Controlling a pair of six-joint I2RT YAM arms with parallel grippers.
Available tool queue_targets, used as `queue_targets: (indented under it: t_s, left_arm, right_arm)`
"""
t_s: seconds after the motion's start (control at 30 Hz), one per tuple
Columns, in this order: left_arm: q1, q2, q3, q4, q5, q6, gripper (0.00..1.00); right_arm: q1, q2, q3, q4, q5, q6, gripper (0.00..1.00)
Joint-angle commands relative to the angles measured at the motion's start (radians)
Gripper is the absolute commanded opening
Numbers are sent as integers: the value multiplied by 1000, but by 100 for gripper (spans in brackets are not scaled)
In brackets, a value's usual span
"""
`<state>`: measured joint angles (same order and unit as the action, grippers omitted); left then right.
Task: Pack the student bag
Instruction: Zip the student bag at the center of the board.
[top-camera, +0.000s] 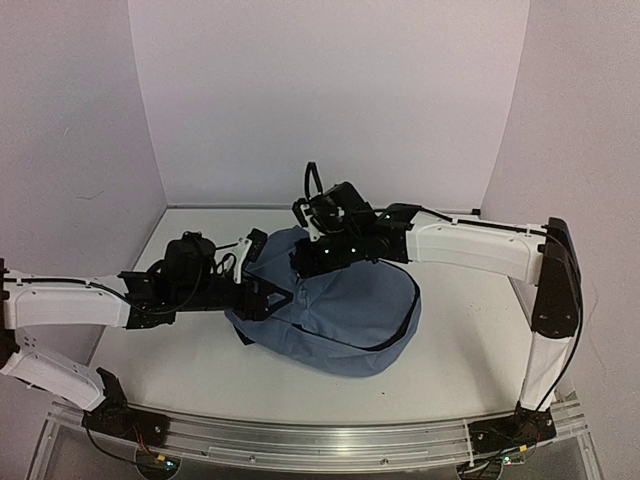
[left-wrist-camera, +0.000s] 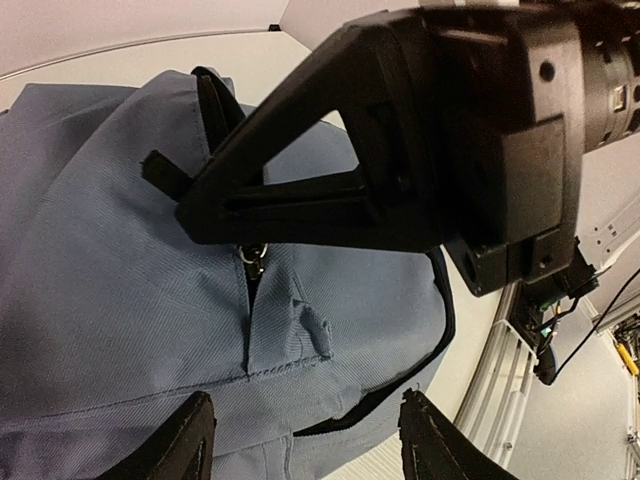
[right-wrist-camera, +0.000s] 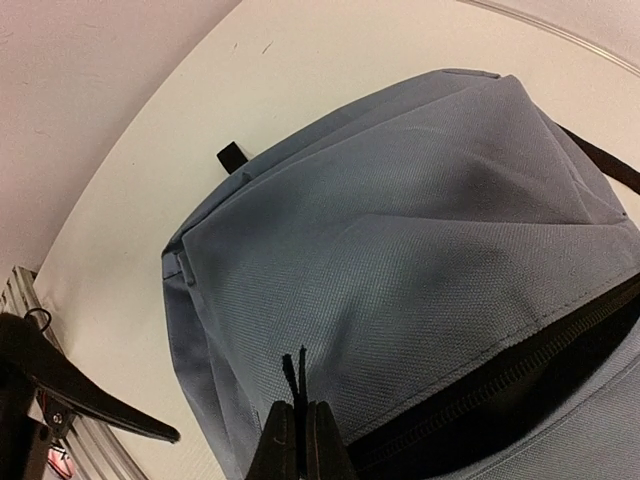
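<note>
The left tool (left-wrist-camera: 305, 432) hangs open over the student bag (top-camera: 340, 320), holding nothing. The bag lies on the surface (top-camera: 460, 335). The right tool (right-wrist-camera: 302, 408) pinches the bag's zip string (right-wrist-camera: 296, 372). I think this is the zip step; next comes a steady pull along the zip

The student bag (right-wrist-camera: 400, 230) lies on the white table (right-wrist-camera: 200, 90) and fills most of the view. The right gripper (right-wrist-camera: 300, 440) has its fingers pressed together on a thin black cord (right-wrist-camera: 296, 375), beside the black zipper (right-wrist-camera: 520, 370). A small black tab (right-wrist-camera: 230, 157) stands out from the bag's edge. The metal rail (right-wrist-camera: 20, 300) at the table's near edge shows in one corner.
</note>
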<state>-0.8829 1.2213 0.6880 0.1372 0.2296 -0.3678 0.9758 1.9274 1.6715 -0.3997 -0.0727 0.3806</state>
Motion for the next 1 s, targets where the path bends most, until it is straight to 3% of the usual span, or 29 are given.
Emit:
queue_targets:
  t_s: [0.0, 0.2, 0.37, 0.53, 0.8, 0.97]
  left_arm:
    - [-47, 82, 63, 151, -127, 55, 61]
    - [-75, 159, 74, 220, -183, 52, 62]
    - [-93, 214, 93, 246, -276, 52, 55]
    - [-107, 266, 108, 263, -321, 44, 39]
    - [-118, 281, 105, 244, -343, 28, 2]
    - [-120, 266, 87, 217, -344, 18, 0]
  right_arm:
    - [-8, -54, -15, 90, 1, 39, 0]
    - [-10, -69, -41, 105, 1, 49, 0]
    - [-13, -74, -54, 119, -11, 53, 0]
    - [-22, -78, -69, 129, -8, 62, 0]
    - [-25, -97, -108, 148, 70, 36, 0]
    - [-25, -145, -175, 220, 213, -11, 0]
